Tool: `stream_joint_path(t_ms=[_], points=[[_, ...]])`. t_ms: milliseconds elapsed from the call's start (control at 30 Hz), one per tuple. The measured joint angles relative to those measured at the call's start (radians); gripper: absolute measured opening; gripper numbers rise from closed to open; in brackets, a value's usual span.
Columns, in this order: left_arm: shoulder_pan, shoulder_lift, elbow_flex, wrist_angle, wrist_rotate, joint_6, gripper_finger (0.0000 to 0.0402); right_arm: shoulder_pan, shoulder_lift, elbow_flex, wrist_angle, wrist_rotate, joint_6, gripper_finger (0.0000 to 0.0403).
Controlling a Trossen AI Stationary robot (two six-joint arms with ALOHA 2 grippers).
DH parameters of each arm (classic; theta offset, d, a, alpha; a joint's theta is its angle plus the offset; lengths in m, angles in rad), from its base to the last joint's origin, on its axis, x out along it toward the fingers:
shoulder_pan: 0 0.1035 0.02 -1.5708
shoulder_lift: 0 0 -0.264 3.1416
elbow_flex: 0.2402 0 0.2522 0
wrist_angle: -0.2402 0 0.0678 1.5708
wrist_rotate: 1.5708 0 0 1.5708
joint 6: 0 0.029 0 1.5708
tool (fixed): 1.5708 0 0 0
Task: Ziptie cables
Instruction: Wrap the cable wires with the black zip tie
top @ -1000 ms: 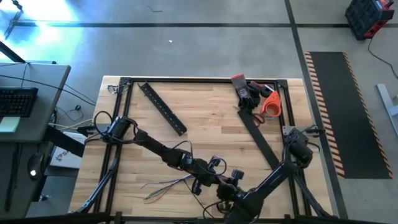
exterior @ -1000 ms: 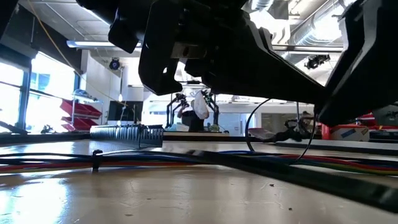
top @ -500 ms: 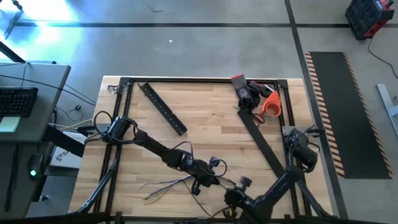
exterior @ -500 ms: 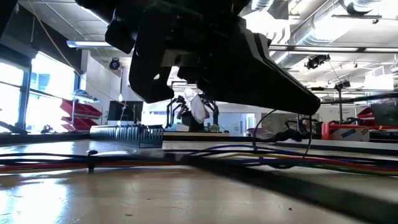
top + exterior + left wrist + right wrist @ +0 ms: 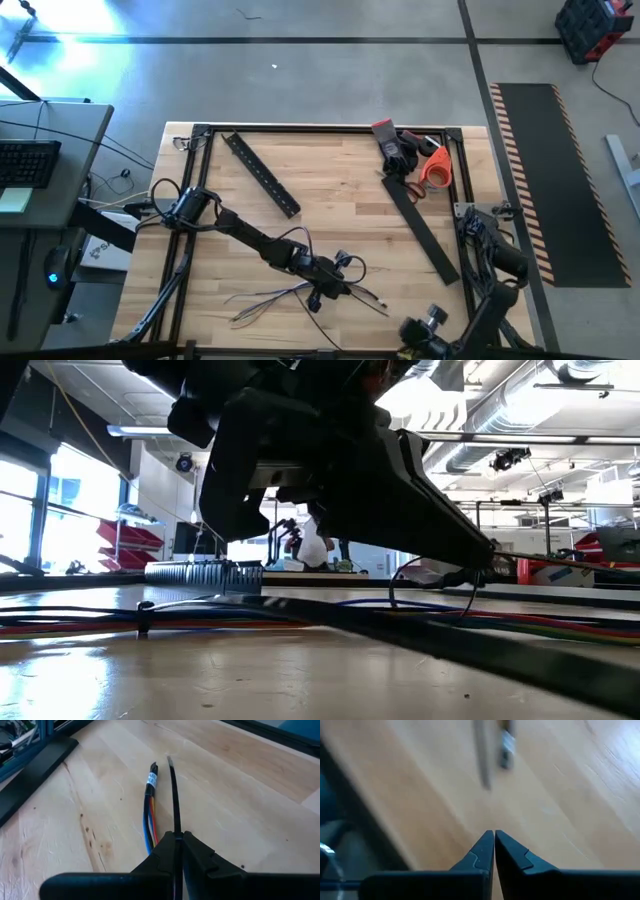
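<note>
The cables [image 5: 262, 303] lie loose on the wooden table near its front edge, fanned out at their left end. In the left wrist view they show as blue, red and orange wires [image 5: 149, 825] with a labelled end [image 5: 152, 779] resting on the wood. A thin black zip tie [image 5: 173, 795] lies along them. My left gripper [image 5: 330, 292] [image 5: 178, 836] stands over the bundle, shut on the zip tie. My right gripper [image 5: 428, 325] [image 5: 494, 834] is at the front right, clear of the cables, shut on nothing. The low view shows the bundle [image 5: 80, 622] stretched along the table. My left gripper pinches the black zip tie [image 5: 177, 831] between its two fingers, which slant down toward the table and lie along the strip. The free end [image 5: 169, 760] reaches forward from the fingertips, low over the wood beside the wires.
A black perforated bar [image 5: 262, 173] lies at the back left and a long flat black bar [image 5: 422, 225] at the right. Orange-handled scissors [image 5: 430, 168] and a red-and-black tool [image 5: 392, 145] sit at the back right. A black frame [image 5: 200, 130] borders the table.
My right gripper has swung away from the cables toward the table's right and near edge, turning as it went. In the low view its arm has left the right side of the picture. The left gripper has stayed on the zip tie.
</note>
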Motion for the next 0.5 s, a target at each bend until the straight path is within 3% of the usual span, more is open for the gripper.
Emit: stream_joint_path(t_ms=[100, 267, 367, 500], points=[[0.000, 0.000, 0.000, 0.002, 0.000, 0.000, 0.0001, -0.010, 0.000, 0.005, 0.123, 0.150, -0.125, 0.0000], [-0.001, 0.000, 0.000, 0.003, 0.001, -0.006, 0.0001, -0.075, 0.007, 0.002, 0.371, 0.343, -0.521, 0.0019], [-0.002, 0.000, 0.000, 0.000, 0.008, -0.007, 0.0001, -0.131, 0.024, 0.001, 0.372, 0.389, -0.651, 0.0056], [-0.005, 0.000, 0.000, 0.000, 0.008, -0.006, 0.0001, -0.217, 0.052, 0.001, 0.315, 0.344, -0.701, 0.0105]])
